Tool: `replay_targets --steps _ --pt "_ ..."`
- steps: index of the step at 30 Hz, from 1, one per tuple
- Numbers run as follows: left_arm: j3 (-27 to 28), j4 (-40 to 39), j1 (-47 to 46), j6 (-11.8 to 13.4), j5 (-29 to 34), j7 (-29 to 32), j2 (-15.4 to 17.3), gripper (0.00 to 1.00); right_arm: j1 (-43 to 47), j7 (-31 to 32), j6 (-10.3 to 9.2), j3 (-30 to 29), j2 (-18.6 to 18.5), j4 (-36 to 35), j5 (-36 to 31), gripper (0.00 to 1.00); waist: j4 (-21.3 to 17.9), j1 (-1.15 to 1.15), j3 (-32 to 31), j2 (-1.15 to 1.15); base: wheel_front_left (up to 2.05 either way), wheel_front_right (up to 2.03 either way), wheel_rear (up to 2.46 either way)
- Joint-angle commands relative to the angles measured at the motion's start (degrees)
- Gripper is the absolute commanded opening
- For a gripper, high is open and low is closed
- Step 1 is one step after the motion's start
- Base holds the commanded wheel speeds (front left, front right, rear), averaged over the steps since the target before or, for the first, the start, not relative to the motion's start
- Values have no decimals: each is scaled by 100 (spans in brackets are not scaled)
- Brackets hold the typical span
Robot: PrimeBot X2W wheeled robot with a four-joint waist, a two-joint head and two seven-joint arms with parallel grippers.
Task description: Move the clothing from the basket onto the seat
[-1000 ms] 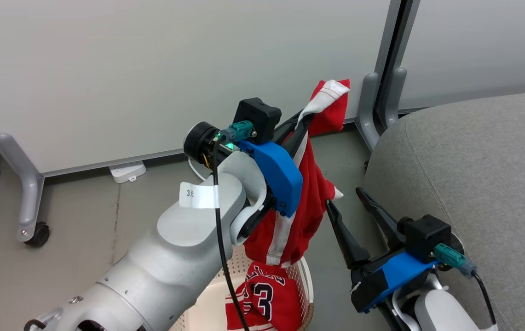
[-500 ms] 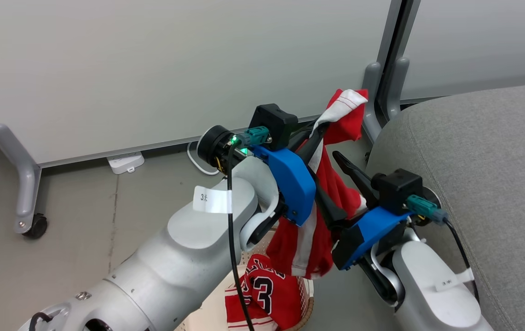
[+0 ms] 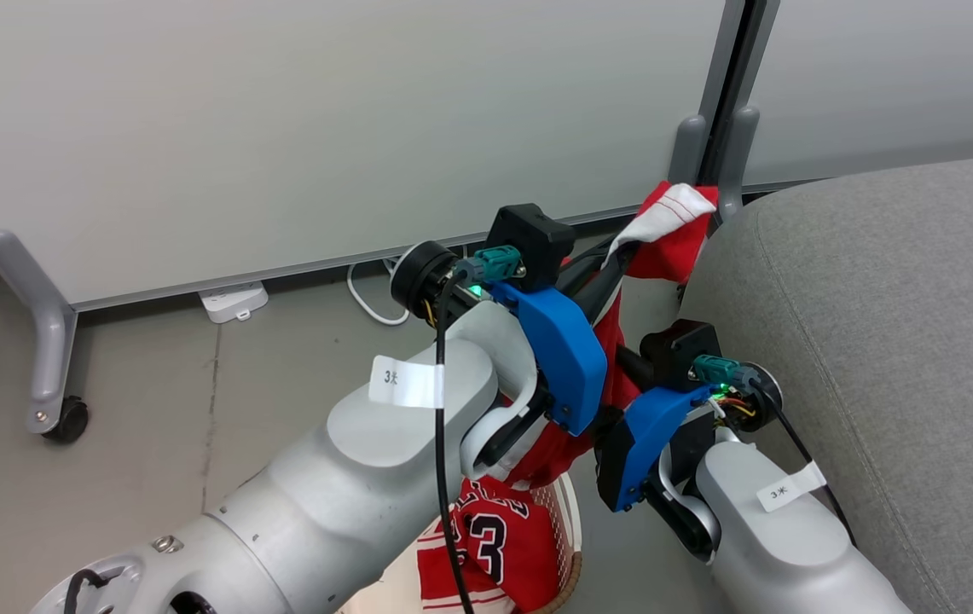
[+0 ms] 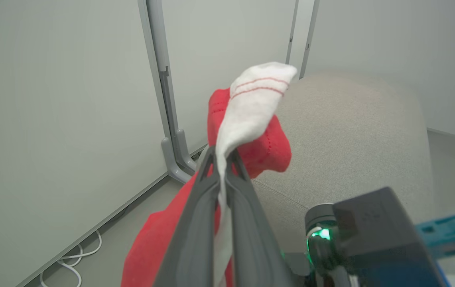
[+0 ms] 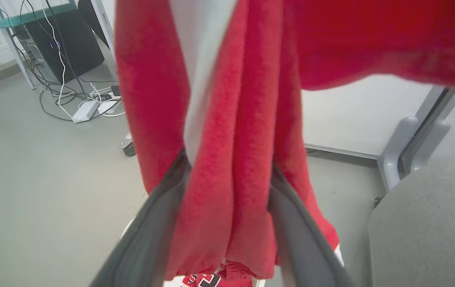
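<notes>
Folds of soft red white-striped garment (image 5: 227, 119) hide right gripper's (image 5: 227, 175) spread tips; left gripper (image 4: 222, 157) clamps it beside grey upholstered seat (image 4: 351, 139).

The grey floor (image 3: 153, 409) takes up the lower left and middle of the head view. At the bottom centre the cream perforated basket (image 3: 570, 520) stands on it, near the grey seat (image 3: 895, 324) that fills the right side. Along the wall foot lie a white power strip (image 3: 233, 301) and, to its right, a looped white cable (image 3: 364, 300). At the left a grey partition leg (image 3: 47, 350) rests on a black caster (image 3: 68, 419). In the right wrist view's upper left, a black case (image 5: 67, 52) stands among tangled cables (image 5: 64, 99).
</notes>
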Motion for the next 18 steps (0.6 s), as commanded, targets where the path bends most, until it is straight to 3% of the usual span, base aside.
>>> replay_targets --steps 1,2,18 --pt "-26 -9 -73 29 -38 -33 2 0 -132 -73 3 57 -21 92 88 5 7 0 -18 0 0 0 0" --pt "-50 -8 -72 33 -54 -44 2 0 -154 -98 3 104 -21 162 121 0 9 0 -30 0 0 0 0" --pt "-295 121 -71 43 -331 -129 1 0 -341 -453 3 579 -21 728 580 0 -2 0 -168 0 0 0 0"
